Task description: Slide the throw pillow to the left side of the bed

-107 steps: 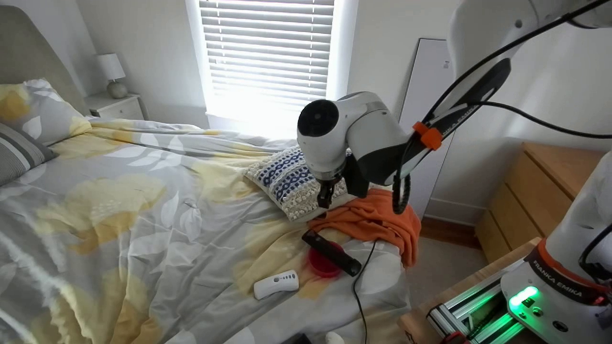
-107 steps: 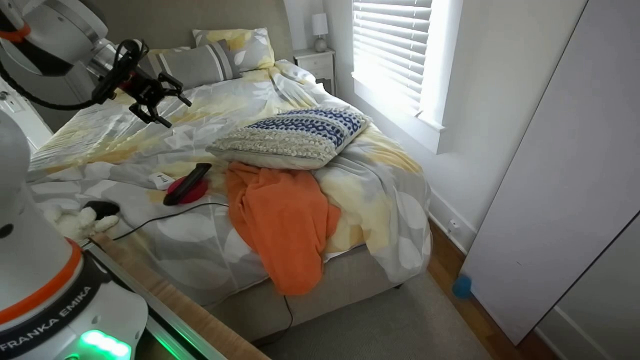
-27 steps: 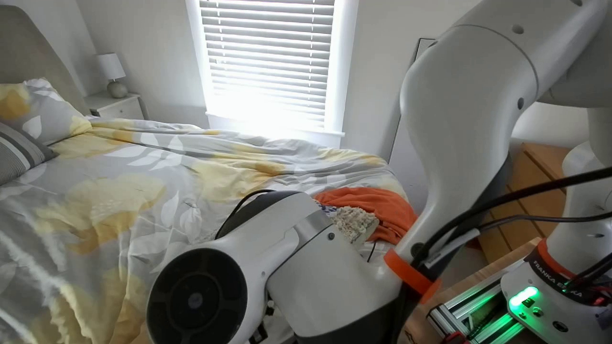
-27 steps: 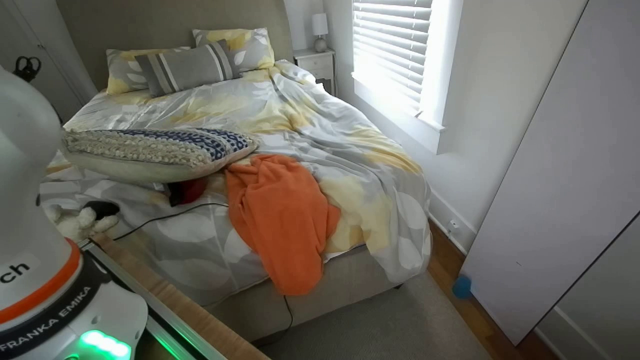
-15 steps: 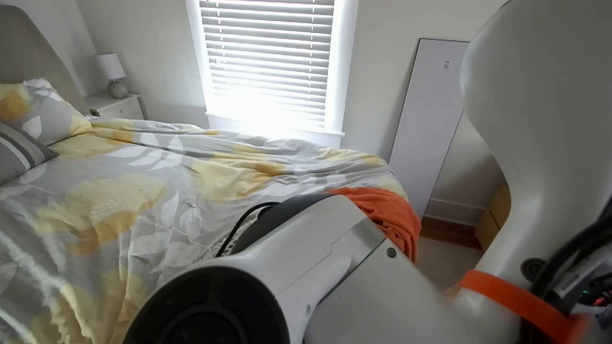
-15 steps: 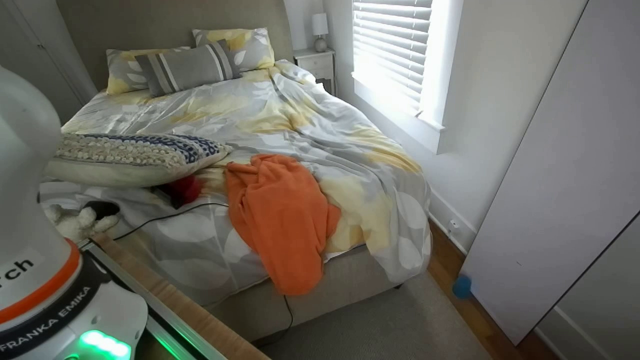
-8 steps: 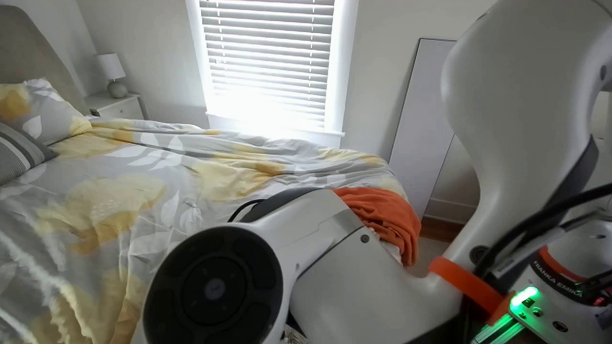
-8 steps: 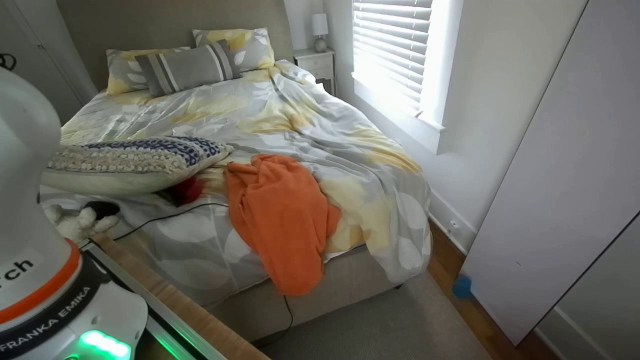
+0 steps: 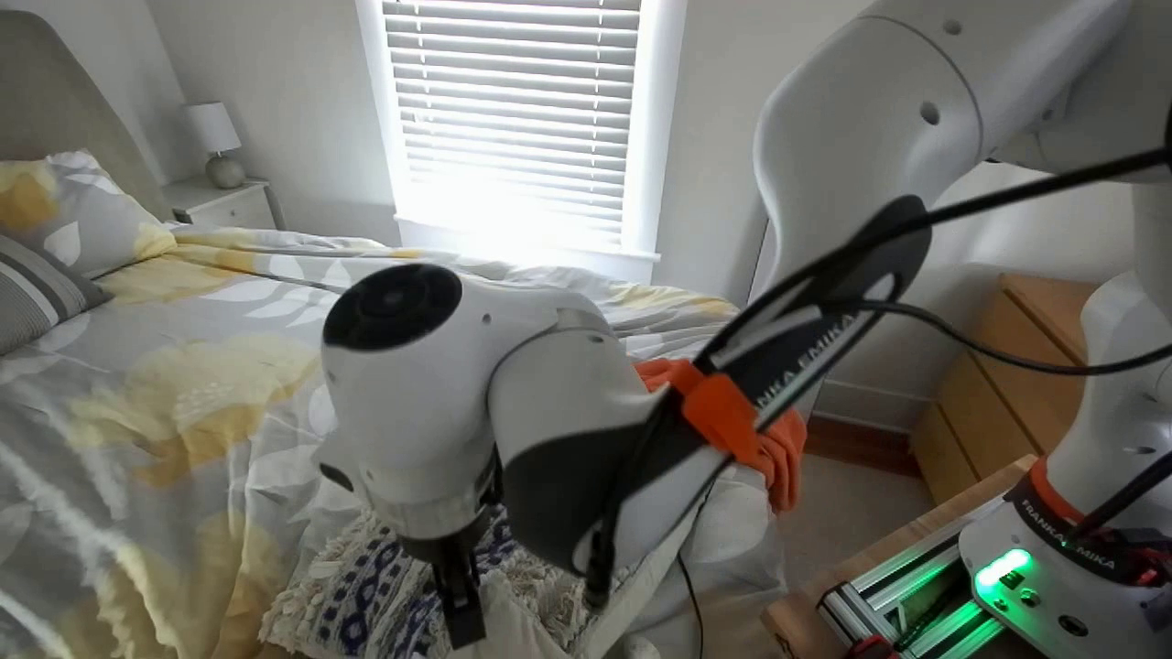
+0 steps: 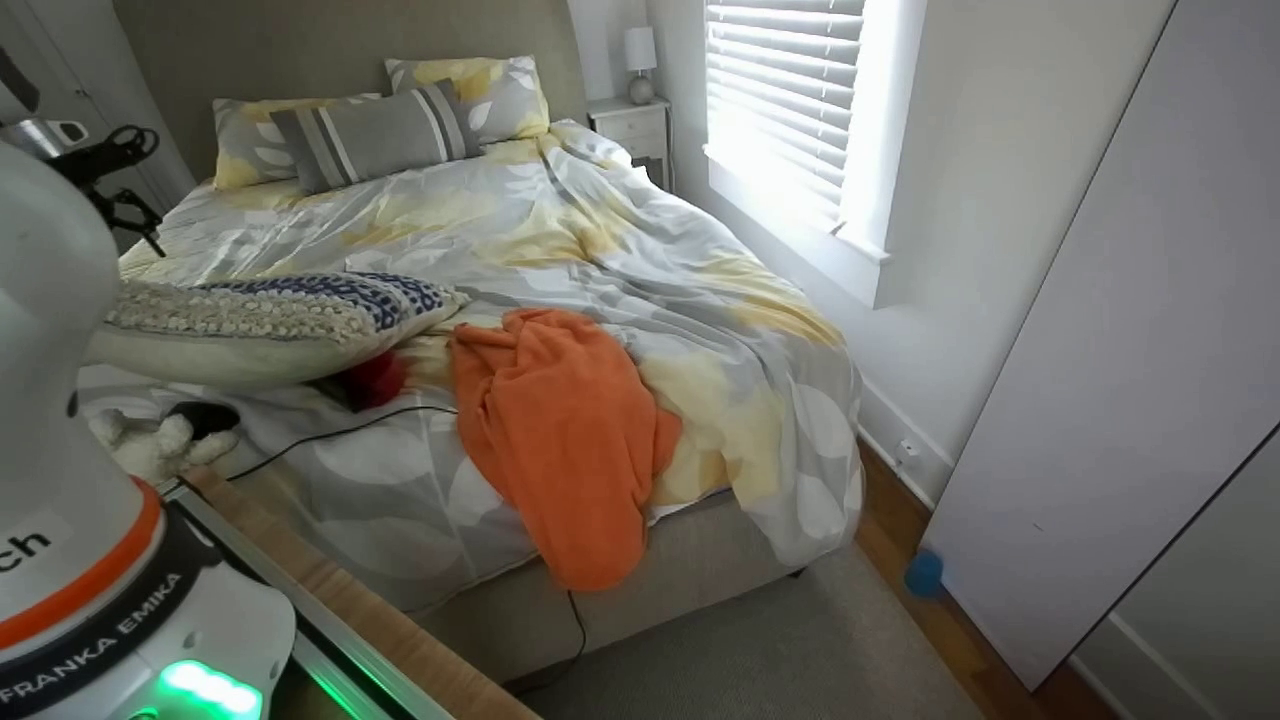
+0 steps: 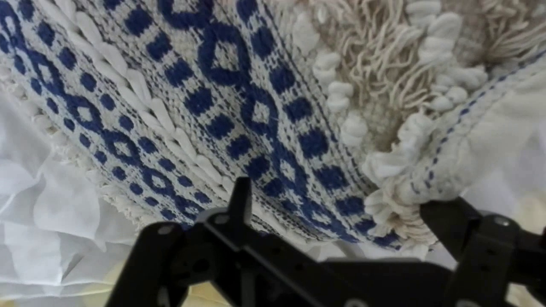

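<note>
I'm pointing my claw (image 11: 335, 194) down at the pillow (image 10: 270, 325), jaws sitting wide apart. Pillow's just lying on the bed (image 10: 540, 240).

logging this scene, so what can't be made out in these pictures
Throw pillow: one end hidden behind the arm in an exterior view; cut off by the wrist view's top edge.
Orange cloth: middle hidden behind the arm in an exterior view.
Red thing: partly hidden by the pillow in an exterior view, shape unclear.
Hand: wrist view's angle leaves contact with the pillow unclear.
</note>
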`<state>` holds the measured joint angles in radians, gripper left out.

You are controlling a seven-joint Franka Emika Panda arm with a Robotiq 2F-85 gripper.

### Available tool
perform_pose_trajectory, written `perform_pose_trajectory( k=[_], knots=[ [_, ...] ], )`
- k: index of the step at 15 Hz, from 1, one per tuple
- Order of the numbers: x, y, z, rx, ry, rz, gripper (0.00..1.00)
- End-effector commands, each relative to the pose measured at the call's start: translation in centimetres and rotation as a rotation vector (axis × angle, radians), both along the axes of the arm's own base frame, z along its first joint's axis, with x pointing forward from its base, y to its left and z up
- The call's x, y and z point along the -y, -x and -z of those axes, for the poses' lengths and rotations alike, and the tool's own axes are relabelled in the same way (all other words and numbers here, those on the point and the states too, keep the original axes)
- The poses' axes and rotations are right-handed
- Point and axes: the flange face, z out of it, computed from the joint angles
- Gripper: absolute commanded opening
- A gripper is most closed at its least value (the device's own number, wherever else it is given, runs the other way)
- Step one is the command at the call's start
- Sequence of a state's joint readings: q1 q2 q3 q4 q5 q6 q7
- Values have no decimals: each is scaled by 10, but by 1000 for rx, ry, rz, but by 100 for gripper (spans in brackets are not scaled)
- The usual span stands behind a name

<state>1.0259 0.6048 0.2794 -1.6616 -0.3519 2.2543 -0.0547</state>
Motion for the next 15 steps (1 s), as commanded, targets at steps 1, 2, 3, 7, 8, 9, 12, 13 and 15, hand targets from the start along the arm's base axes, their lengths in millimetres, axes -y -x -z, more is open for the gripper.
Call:
perform_pose_trajectory(
  k=[1,2,3,7,8,9,12,13,15],
  knots=[
    [19,-55,-14,-145,-87,119,100],
    [27,-67,-19,-184,-116,163,100],
    [36,-78,-24,-220,-142,207,100],
    [72,-118,-38,-299,-253,418,100],
    [85,-126,-43,-296,-280,474,100],
    [96,-132,-47,-296,-314,522,100],
    [134,-138,-64,-250,-429,656,100],
    [147,-136,-70,-223,-463,699,100],
    [174,-133,-80,-153,-521,783,100]
  ],
)
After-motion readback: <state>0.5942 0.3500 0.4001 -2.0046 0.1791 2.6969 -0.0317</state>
